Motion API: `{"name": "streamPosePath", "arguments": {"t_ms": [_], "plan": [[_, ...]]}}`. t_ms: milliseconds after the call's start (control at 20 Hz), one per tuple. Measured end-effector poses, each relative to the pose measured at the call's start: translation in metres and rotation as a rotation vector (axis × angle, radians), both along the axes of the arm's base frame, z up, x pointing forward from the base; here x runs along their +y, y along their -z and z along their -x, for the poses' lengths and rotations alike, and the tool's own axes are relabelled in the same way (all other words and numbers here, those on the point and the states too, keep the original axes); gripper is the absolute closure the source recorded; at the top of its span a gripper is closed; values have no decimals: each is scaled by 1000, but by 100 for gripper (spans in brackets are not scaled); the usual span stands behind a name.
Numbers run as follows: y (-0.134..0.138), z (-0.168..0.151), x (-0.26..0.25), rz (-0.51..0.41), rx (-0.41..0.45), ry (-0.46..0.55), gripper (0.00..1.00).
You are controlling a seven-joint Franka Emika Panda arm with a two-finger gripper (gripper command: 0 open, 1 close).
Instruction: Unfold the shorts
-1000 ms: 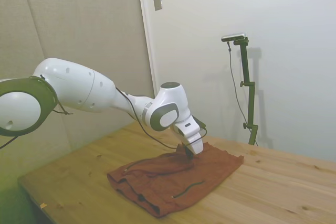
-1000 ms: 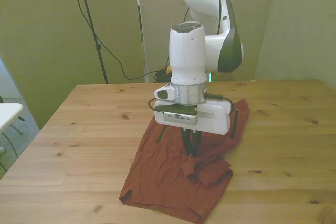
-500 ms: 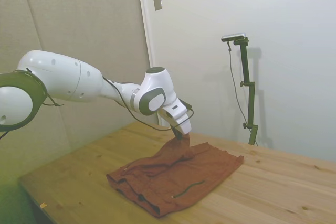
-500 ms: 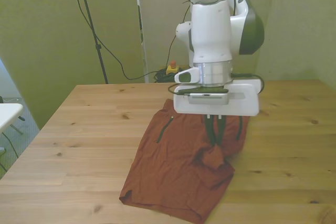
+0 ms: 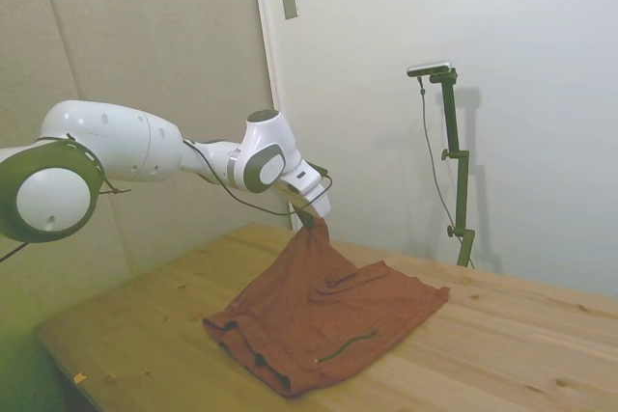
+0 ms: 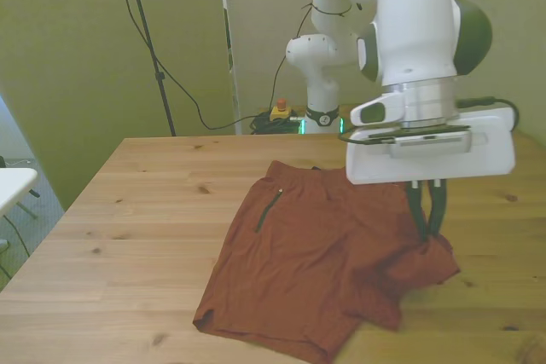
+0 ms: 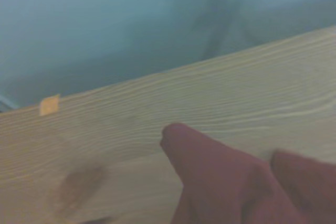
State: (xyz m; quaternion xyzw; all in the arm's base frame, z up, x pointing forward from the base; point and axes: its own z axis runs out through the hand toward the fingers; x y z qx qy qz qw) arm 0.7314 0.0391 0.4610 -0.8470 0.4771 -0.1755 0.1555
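Sideways, gripper (image 5: 315, 221) lifts shorts (image 5: 328, 320) edge; front view shows pocket slit (image 6: 268, 210)

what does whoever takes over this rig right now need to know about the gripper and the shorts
Gripper: shut on a pinch of the shorts, holding that corner lifted off the table toward the front view's right.
Shorts: the rest lies on the wood, mostly spread, with the pocket slit facing up; the side view shows the cloth tented up to the gripper.
Done: the folded-over leg looks pulled open.
Left: lower the held corner, lay it flat, let go, then check for any remaining bunching near the near hem.
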Motion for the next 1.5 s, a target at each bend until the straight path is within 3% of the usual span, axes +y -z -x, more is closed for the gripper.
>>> {"name": "streamPosePath", "arguments": {"t_ms": [300, 350, 700, 1150, 1500], "plan": [[19, -3, 61, 23, 21, -131, 100], [24, -1, 68, 37, 27, -150, 0], [47, 5, 73, 86, 33, -226, 0], [28, 9, 57, 77, 12, -222, 0], [-1, 52, 74, 39, 27, -276, 0]]}}
